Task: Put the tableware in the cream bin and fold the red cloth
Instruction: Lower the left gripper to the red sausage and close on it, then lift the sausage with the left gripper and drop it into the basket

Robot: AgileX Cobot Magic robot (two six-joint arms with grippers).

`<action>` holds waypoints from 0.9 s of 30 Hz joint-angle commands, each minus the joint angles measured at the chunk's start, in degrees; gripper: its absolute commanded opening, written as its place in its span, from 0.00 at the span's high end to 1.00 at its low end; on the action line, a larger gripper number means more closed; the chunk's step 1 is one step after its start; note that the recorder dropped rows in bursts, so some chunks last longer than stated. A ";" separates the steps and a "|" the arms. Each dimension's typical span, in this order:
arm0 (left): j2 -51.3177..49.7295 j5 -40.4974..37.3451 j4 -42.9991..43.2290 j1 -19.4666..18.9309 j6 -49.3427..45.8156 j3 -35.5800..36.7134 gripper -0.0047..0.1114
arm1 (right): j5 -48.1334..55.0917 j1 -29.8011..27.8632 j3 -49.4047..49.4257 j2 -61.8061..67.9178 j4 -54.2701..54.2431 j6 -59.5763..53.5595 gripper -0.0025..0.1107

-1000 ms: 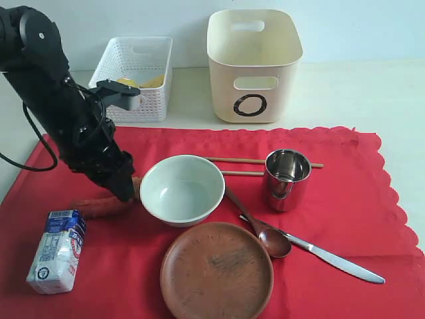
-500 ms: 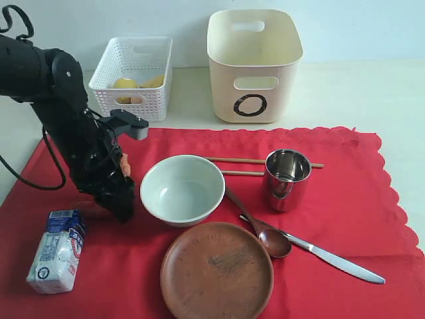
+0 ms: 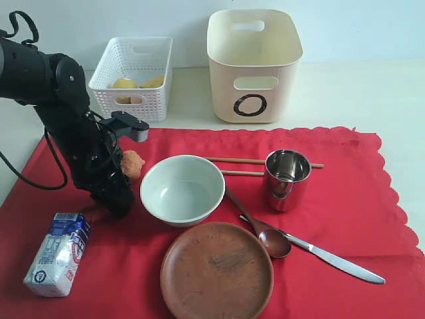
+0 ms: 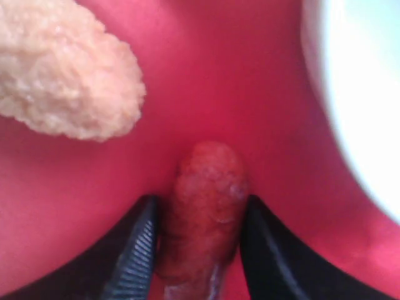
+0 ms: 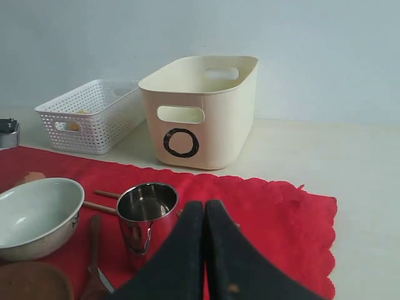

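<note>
Shows the round pale green-white bowl (image 3: 182, 191) on the large bright red scalloped cloth (image 3: 345, 199), just right of the black left gripper (image 4: 199, 209) pinching a reddish-brown sausage-shaped food piece (image 4: 206, 187) beside a pale crumbly lump (image 4: 69, 78), with the black right gripper (image 5: 204, 207) pressed together, empty.

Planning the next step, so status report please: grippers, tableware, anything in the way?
Left gripper shut on sausage beside bowl. Right gripper shut, empty. On cloth, outside bin: plate, cup, chopsticks, spoon, knife. Also on cloth: carton, fried piece.
</note>
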State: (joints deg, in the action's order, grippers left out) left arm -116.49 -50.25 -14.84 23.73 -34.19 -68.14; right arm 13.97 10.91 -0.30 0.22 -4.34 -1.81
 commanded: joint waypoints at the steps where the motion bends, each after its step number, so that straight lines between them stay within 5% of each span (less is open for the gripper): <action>1: 0.22 -2.03 -0.71 0.33 -0.13 0.24 0.96 | -0.36 0.10 0.30 -0.22 0.13 -0.06 0.98; 16: 7.58 -12.00 1.12 0.20 0.47 -11.69 0.96 | -0.36 0.10 0.30 -0.22 0.13 -0.06 0.98; 21: 8.74 -3.36 1.12 0.20 0.47 -16.20 0.96 | -0.36 0.10 0.30 -0.22 -0.10 -0.06 0.98; 27: 8.89 17.90 0.49 0.20 5.21 -16.62 0.96 | -0.35 0.10 0.30 -0.22 -0.07 -0.06 0.98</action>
State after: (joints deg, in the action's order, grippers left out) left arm -108.18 -42.62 -13.97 23.73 -32.24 -84.39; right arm 13.97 10.91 -0.30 0.22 -4.34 -1.81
